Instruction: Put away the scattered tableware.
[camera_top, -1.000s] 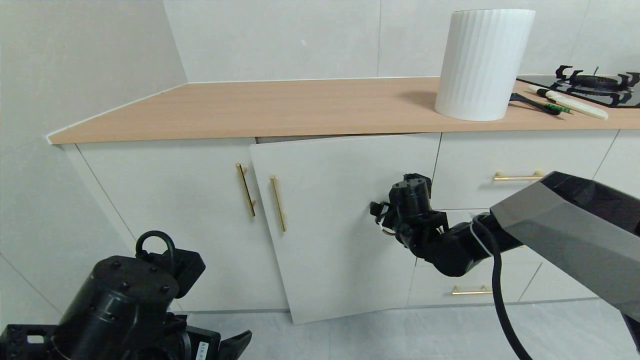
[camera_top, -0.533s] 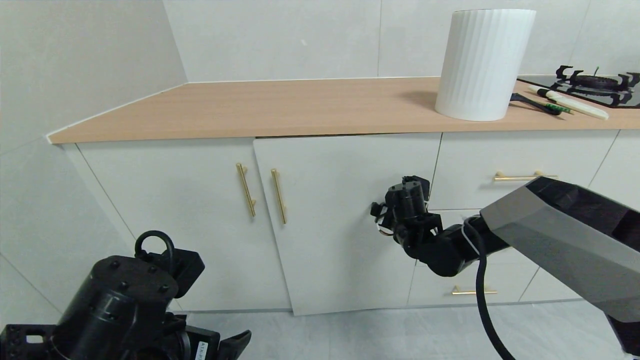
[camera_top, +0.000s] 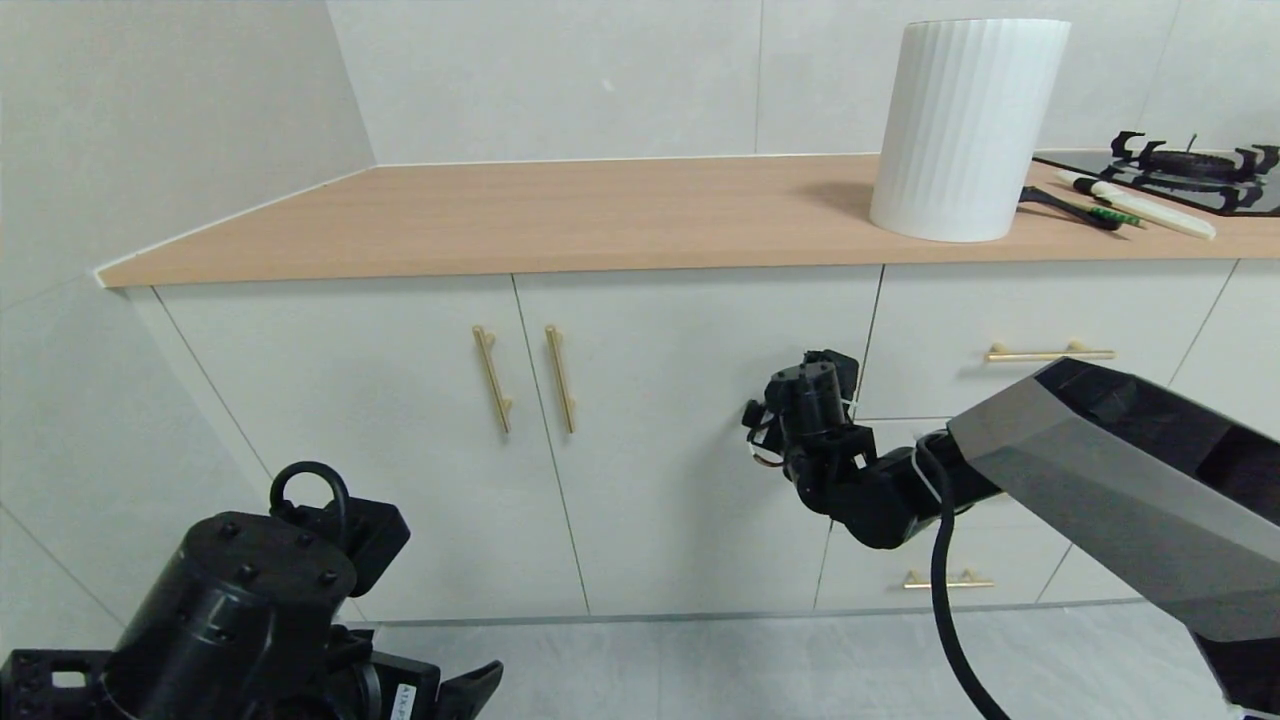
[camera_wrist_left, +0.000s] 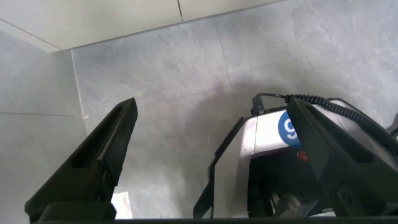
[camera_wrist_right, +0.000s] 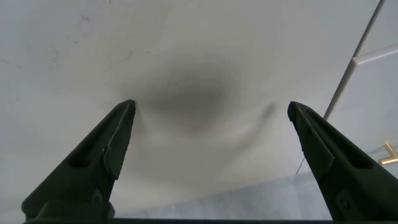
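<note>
Several utensils lie on the wooden counter (camera_top: 560, 215) at the far right: a black-handled one (camera_top: 1070, 207), a green one (camera_top: 1115, 215) and a cream one (camera_top: 1145, 207). Beside them stands a tall white ribbed container (camera_top: 965, 130). Below the counter my right gripper (camera_top: 762, 435) (camera_wrist_right: 211, 112) is open and holds nothing, its fingertips against the white cabinet door (camera_top: 690, 430) (camera_wrist_right: 186, 56), which sits flush with its frame. Low at the left my left gripper (camera_wrist_left: 210, 106) (camera_top: 440, 690) hangs open over the grey floor (camera_wrist_left: 186, 62), also holding nothing.
Two vertical gold handles (camera_top: 560, 378) mark the paired cabinet doors. Drawers with gold handles (camera_top: 1048, 353) lie to the right of the shut door. A black gas hob (camera_top: 1195, 165) occupies the counter's far right. Tiled walls close off the left and back.
The cabinet door, ajar one second ago, has swung shut and now lies flush. My right gripper followed it in toward the cabinet. The left arm has not moved.
</note>
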